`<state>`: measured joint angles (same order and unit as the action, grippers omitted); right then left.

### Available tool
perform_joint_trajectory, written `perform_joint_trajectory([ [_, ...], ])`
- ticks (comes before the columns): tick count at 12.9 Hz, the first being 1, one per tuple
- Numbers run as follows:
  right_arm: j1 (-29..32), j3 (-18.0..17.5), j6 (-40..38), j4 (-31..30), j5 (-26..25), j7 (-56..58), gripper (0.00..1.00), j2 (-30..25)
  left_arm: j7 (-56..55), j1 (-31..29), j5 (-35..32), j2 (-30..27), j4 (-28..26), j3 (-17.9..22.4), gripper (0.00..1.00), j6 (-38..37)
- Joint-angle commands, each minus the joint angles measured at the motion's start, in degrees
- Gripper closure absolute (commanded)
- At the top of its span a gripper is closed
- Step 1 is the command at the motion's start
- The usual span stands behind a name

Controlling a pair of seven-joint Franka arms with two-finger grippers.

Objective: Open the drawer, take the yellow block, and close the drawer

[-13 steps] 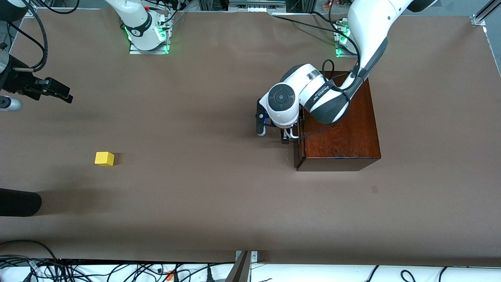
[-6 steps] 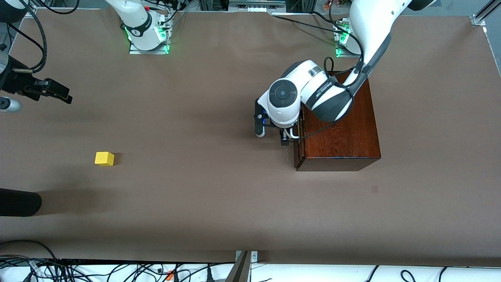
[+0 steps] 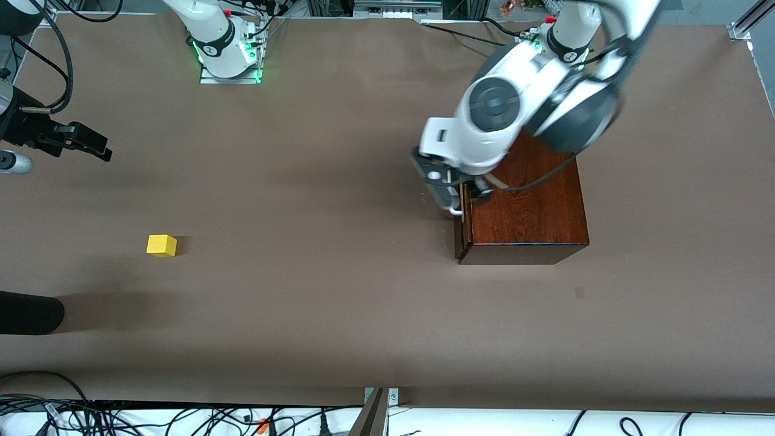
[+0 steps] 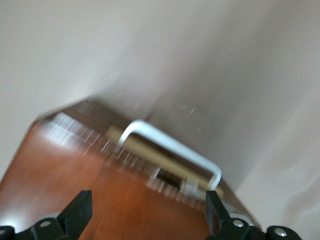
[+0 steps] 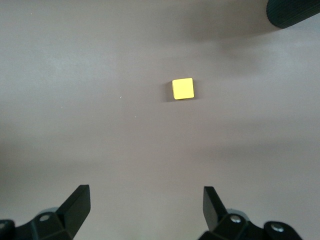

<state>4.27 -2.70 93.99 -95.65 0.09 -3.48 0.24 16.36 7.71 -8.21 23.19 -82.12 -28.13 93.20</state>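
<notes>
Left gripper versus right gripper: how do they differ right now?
The left gripper is over the drawer edge of the wooden box, above its white handle; the right gripper hangs over bare table at the right arm's end, the yellow block in its wrist view. Both are open and empty.

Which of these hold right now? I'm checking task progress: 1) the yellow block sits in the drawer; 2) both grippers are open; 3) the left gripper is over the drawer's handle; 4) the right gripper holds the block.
1) False: the yellow block lies on the bare table.
2) True: left gripper and right gripper are both open.
3) True: it is over the white handle of the drawer.
4) False: it is empty.
</notes>
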Motion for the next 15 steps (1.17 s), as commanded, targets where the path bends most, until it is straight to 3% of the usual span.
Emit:
perform_joint_trajectory([
  [1, 1.01, -0.9, -0.3, 1.08, -0.09, 0.58, 0.0, 0.28, -3.08, -6.2, 1.35, -5.86, -0.5, -0.09, 0.0, -4.77],
  [6, 1.01, -0.9, -0.21, 1.17, -0.09, 0.5, 0.0, 0.28, -2.21, -16.23, 1.26, -7.8, 6.44, 1.05, 0.0, -14.71],
  [8, 1.01, -0.9, -0.21, 1.26, -0.09, 0.23, 0.0, 0.28, -2.91, -15.54, 2.66, -10.96, 5.74, 7.08, 0.0, -13.32],
  [11, 1.01, -0.9, -0.21, 1.26, -0.09, 0.23, 0.0, 0.37, -4.05, -9.83, 7.13, -18.86, -2.67, 21.49, 0.0, -5.77],
  [14, 1.01, -0.9, -0.21, 1.26, 0.0, 0.23, 0.0, 0.37, -12.1, -5.09, 8.03, -23.62, -7.53, 29.95, 0.0, -3.56],
  [15, 1.01, -0.9, -0.21, 1.26, 0.0, 0.15, 0.0, 0.37, -13.09, -5.16, 7.86, -24.07, -7.71, 29.97, 0.0, -2.86],
])
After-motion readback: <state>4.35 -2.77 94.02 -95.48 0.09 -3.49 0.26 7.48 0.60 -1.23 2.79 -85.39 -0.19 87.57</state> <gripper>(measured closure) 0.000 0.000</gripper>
